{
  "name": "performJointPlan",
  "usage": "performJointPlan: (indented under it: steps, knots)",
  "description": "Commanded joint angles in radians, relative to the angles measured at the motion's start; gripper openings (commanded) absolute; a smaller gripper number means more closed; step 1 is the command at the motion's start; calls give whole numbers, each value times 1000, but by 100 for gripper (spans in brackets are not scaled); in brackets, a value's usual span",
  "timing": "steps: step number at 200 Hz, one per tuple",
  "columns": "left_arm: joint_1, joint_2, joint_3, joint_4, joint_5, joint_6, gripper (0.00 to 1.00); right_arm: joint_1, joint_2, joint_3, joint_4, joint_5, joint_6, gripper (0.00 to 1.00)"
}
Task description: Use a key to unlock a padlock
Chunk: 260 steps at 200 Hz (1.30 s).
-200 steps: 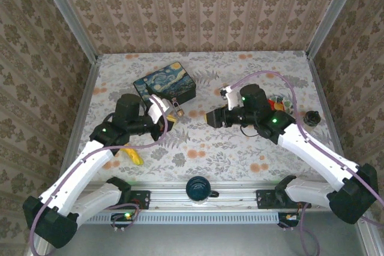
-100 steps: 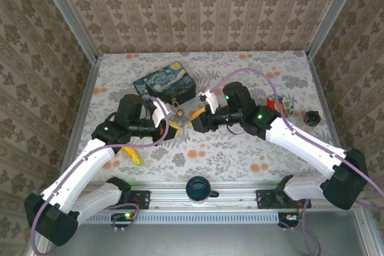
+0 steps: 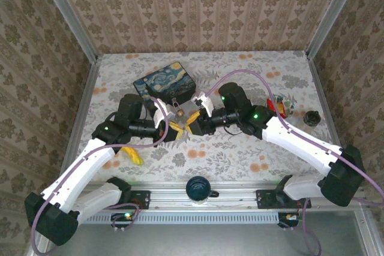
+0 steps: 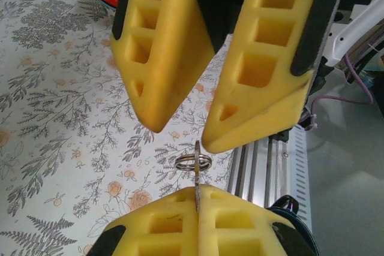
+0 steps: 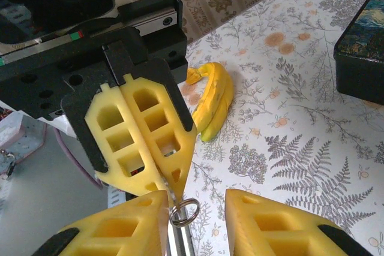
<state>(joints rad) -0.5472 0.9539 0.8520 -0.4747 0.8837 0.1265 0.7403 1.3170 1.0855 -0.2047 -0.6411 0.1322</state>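
Change since a second ago: the right arm swings in from right of centre, and the right gripper (image 3: 192, 122) now sits tip to tip with the left gripper (image 3: 174, 129) over mid table, just in front of the painted box (image 3: 165, 85). The left arm barely shifts.

Left gripper: pads pressed together, pinching the key (image 4: 197, 179) edge-on. A sliver of metal and the ring (image 4: 193, 162) stick out past the fingertips.

Right gripper: fingers spread, one on either side of the ring. In the right wrist view the ring lies close against one pad, with a clear gap to the other. No grip by the right yet.

Padlock (image 3: 177, 108): hanging from the latch on the front of the box, just beyond the two grippers, held by neither. It is too small in the top view to read the shackle.

Banana (image 5: 213, 103): on the table near the left arm, out of the way.

Reading: this looks like a hand-over or re-grip of the key, with the right about to close on the ring end. Unlocking is not begun, since the key and padlock are apart.

Risk: the ring is thin and loose, so a pinch on it alone may let the key swing. The left should hold until the right is firmly on.
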Motion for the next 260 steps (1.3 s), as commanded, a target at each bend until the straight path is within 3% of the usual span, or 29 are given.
performJointPlan:
  steps: [1, 66, 99, 115, 132, 139, 151, 173, 192, 260]
  knots:
    - [6, -10, -3, 21, 49, 3, 0, 5, 11, 37, 22, -38, -19, 32]
    - [6, -9, -5, 25, 57, 4, 0, 4, 27, 38, 45, -89, -2, 31]
    - [7, -12, -6, 26, 56, 4, 0, 4, 26, 37, 33, -81, -3, 17]
    - [7, -22, -7, 23, 51, 1, 0, 4, 20, 32, 23, -66, -3, 0]
    - [9, -38, -10, 21, 44, -5, 0, 0, 9, 18, 26, -58, 4, 0]
    - [10, -46, -11, 24, 37, -12, 9, -1, 3, 10, 33, -58, 9, 0]
    - [13, -64, -16, 29, 23, -31, 37, -5, -6, -4, 51, -56, 25, 0]
    - [19, -110, -22, 29, -27, -80, 73, -29, -29, -35, 93, -41, 64, 0]
    - [23, -163, -28, 34, -134, -162, 99, -51, -54, -69, 141, -40, 103, 0]
    - [46, -224, -27, 66, -303, -278, 100, -76, -74, -100, 197, -26, 184, 0]
